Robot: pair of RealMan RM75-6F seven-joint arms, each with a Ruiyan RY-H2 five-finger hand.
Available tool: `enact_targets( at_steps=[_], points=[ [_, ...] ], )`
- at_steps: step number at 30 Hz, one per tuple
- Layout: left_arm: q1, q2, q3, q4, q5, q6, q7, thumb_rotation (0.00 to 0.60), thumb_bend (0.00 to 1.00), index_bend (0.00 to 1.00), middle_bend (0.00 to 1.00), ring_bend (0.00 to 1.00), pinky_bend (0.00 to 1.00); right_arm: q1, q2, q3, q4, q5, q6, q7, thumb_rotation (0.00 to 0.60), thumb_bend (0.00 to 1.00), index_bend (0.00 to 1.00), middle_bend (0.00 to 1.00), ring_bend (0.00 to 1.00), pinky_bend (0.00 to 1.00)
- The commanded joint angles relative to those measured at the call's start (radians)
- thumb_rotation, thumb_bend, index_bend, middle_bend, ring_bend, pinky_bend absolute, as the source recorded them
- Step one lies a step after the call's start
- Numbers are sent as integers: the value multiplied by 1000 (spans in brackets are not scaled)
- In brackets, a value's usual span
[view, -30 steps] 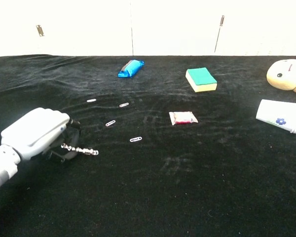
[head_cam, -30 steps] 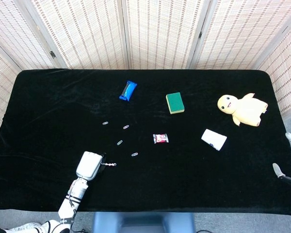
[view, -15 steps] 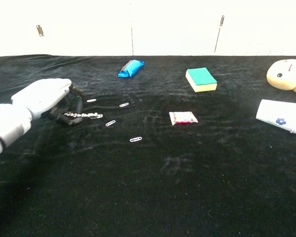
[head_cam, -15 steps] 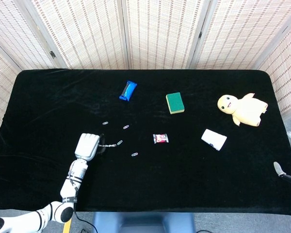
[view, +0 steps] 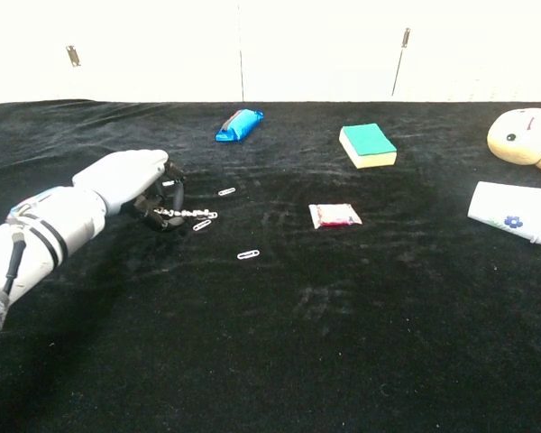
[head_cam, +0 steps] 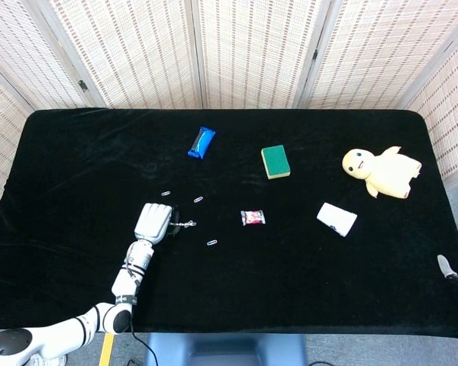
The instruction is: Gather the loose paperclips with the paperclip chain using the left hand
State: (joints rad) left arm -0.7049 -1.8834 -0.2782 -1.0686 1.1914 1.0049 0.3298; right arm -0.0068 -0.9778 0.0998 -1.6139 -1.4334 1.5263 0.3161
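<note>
Counter (head_cam: 76,168) covered in black cloth. On it: blue wrapped packet (head_cam: 202,142) at back, green sponge (head_cam: 275,162) right of it, yellow plush toy (head_cam: 382,171) far right, white cup (head_cam: 337,219) lying on its side in front of the toy, small red-white sachet (head_cam: 253,218) mid-counter. Loose paperclips (view: 248,254) scattered left of the sachet.

Even, bright overhead light, both views. Chest view: upper background blown out white. Black tablecloth (head_cam: 76,168) absorbs shadows, faint sheen on wrinkles. Focus sharp; slight softness at frame edges.
</note>
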Motion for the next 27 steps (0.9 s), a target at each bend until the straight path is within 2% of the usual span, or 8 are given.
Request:
enact_targets(
  at_steps=[1,15,27],
  points=[
    [-18,-19,-3,37,-17,-21,1,600,395,743,1000,1000,1000,-4,-1,0,1,0,4,1,600,358,0,35,12,0],
    [-44,-53,5,115,-30,-36,-10,600,396,743,1000,1000,1000,-8,-1,2,4,4,1,7,600,357,0,36,12,0],
    [-85,24,-74,141,-80,-54,-34,600,396,743,1000,1000,1000,4,-3,7,2,21,-32,-4,600,357,0,36,12,0]
  ],
)
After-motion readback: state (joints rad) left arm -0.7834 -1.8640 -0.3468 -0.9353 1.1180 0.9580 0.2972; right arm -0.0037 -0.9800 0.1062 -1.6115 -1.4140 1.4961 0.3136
